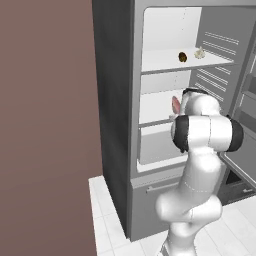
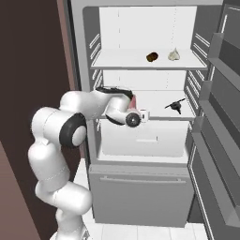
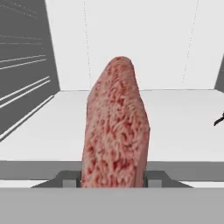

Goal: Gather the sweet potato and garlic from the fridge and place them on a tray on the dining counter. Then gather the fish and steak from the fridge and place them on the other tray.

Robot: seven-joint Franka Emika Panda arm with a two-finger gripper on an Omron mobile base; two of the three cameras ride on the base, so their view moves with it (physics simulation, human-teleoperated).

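1. The end effector (image 3: 113, 183) is holding the steak (image 3: 116, 127) upright over the middle shelf (image 2: 159, 101) of the fridge (image 2: 140, 178).
2. Next, I judge, it is needing a careful pull out, towards the brown tray.

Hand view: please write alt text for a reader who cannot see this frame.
A pinkish-red raw steak stands on end between the gripper fingers, clamped at its lower end, in front of a white shelf inside the open fridge. A small dark object sits at the shelf's right edge; what it is cannot be told.
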